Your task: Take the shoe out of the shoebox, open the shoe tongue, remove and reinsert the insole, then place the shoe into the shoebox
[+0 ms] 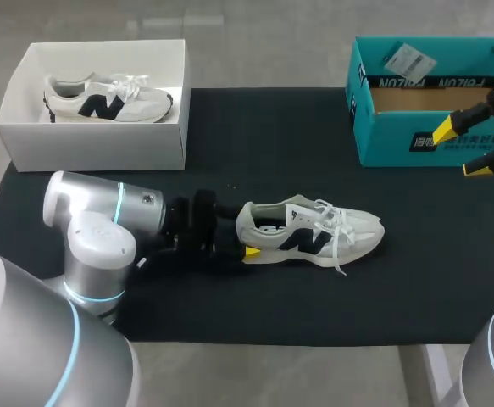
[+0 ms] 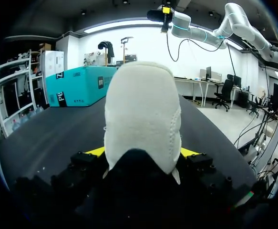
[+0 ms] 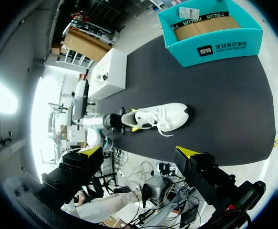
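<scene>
A white sneaker (image 1: pixel 314 231) with a dark side logo lies on the black mat, toe pointing right. My left gripper (image 1: pixel 245 236) is at its heel. In the left wrist view the heel (image 2: pixel 142 119) fills the gap between the yellow fingertips (image 2: pixel 95 151), which press on it from both sides. The teal shoebox (image 1: pixel 382 140) stands open at the back right, showing a brown cardboard floor. My right gripper (image 1: pixel 461 149) hangs open over the box's front right part with nothing in it. From the right wrist view, that gripper (image 3: pixel 139 150) looks down from high above on the sneaker (image 3: pixel 158 117) and shoebox (image 3: pixel 210 45).
A white box (image 1: pixel 94 140) at the back left holds a second white sneaker (image 1: pixel 107 99). A black mat (image 1: pixel 255 153) covers the table between the two boxes. A white tag (image 1: pixel 409 59) lies on the teal box's back rim.
</scene>
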Controlling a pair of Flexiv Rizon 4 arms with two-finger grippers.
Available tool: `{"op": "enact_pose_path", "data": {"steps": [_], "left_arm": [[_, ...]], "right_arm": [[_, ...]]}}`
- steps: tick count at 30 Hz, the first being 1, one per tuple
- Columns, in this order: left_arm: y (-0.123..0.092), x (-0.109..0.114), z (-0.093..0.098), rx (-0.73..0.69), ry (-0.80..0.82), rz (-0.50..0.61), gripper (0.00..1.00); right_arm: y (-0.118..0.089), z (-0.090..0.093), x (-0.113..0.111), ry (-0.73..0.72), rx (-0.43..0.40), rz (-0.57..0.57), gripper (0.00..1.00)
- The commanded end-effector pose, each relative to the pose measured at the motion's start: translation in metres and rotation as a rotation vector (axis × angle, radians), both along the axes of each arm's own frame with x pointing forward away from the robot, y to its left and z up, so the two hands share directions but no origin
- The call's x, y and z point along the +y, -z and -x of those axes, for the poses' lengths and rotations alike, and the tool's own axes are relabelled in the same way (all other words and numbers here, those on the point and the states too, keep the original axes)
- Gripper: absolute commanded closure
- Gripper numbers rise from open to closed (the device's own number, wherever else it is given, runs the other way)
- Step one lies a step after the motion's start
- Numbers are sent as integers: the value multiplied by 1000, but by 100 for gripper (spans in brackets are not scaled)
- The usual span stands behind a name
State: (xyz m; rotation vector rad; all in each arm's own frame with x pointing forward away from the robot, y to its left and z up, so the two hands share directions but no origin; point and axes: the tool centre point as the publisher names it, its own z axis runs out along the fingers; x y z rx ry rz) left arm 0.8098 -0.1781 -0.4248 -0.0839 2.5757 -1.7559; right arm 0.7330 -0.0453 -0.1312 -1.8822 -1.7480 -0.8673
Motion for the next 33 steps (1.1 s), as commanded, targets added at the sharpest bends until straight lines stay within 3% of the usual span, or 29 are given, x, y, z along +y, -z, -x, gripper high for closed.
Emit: {"op": "enact_pose_path", "data": {"steps": [1,5,15,23,33], "left_arm": [[0,0,0,0,0,-1,100],[0,0,0,0,0,-1,100],[0,0,0,0,0,-1,100],[0,0,0,0,0,-1,100],[0,0,0,0,0,-1,100]], "right_arm": [[6,1,28,58,2,121,0],[15,4,41,106,-16,191,0],[51,6,74,175,48,382,0],[85,4,113,107,59,497,0],[134,-7,145,31,86,575,0]]}}
